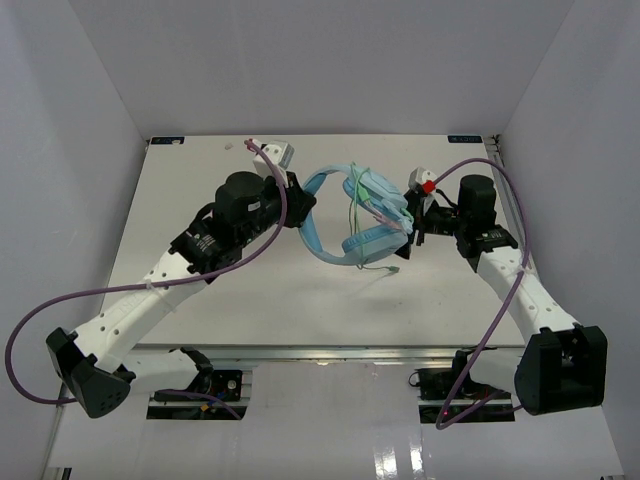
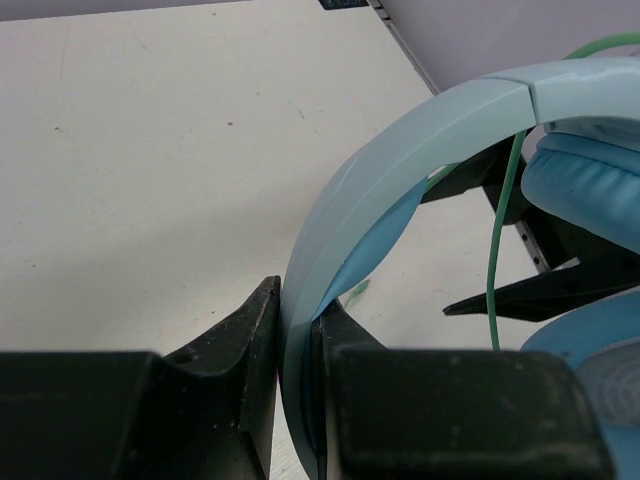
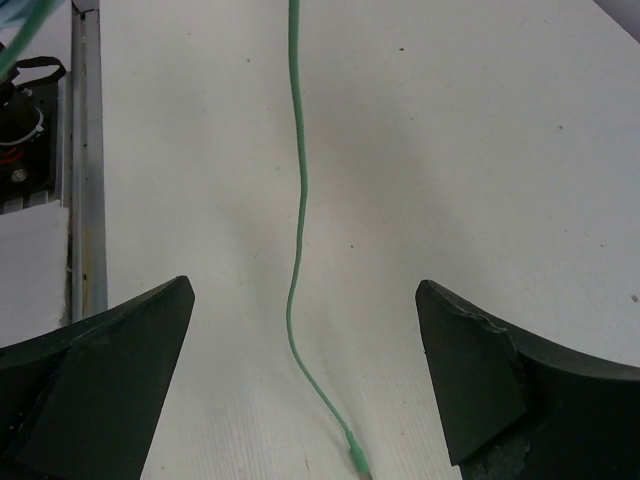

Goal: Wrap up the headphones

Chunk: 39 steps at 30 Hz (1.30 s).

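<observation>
The light blue headphones [image 1: 357,215] hang above the white table [image 1: 300,300], with the pale-green cable [image 1: 362,205] looped round the band and earcups. My left gripper [image 1: 304,202] is shut on the headband [image 2: 400,170], which runs between its jaws [image 2: 298,305]; an earcup [image 2: 590,190] and the cable [image 2: 497,250] show to the right. My right gripper [image 1: 415,228] is open and empty beside the earcups. In the right wrist view the loose cable end [image 3: 298,200] hangs between the wide-apart jaws [image 3: 305,290], touching neither, and its plug [image 3: 354,459] reaches the table.
Thick purple robot cables [image 1: 268,222] trail along both arms. A metal rail [image 3: 85,150] runs along the table's edge on the left of the right wrist view. White walls enclose the table on three sides.
</observation>
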Tool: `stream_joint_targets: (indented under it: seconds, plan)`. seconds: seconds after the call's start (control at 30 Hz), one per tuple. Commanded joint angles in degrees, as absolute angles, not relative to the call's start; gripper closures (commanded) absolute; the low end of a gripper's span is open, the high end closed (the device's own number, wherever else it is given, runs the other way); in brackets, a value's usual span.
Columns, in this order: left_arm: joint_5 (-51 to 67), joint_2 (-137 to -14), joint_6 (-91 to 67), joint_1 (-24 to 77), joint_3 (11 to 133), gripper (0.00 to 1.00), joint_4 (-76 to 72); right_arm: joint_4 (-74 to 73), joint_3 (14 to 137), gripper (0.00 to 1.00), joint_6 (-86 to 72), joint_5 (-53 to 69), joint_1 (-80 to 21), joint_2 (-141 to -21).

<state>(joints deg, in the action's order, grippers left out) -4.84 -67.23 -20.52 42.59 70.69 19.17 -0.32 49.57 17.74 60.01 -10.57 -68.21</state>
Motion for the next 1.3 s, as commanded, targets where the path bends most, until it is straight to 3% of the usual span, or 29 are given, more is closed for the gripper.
stream_joint_targets:
  seconds: [0.0,0.47,0.8,1.0,1.27]
  plan:
    - [-4.76,-65.90,-28.44,42.63,77.28,1.00,16.78,16.37,44.72,0.04,6.80,64.93,-10.80,-65.58]
    - [-4.48,-68.84,-32.88,42.63,84.64,1.00,18.22,34.25,46.10,0.05,-2.95,57.19,-17.01,-74.86]
    - [-4.55,-69.77,-34.23,42.63,87.89,1.00,19.47,41.50,51.69,0.05,-3.93,57.19,-27.05,-84.63]
    - [-4.65,-69.32,-35.23,42.63,88.25,1.00,19.76,47.04,49.54,0.01,-4.06,59.30,-27.86,-87.33]
    - [-7.32,-68.41,-35.16,42.69,89.12,1.00,19.45,46.41,41.96,0.25,-1.23,62.05,-28.10,-84.64]
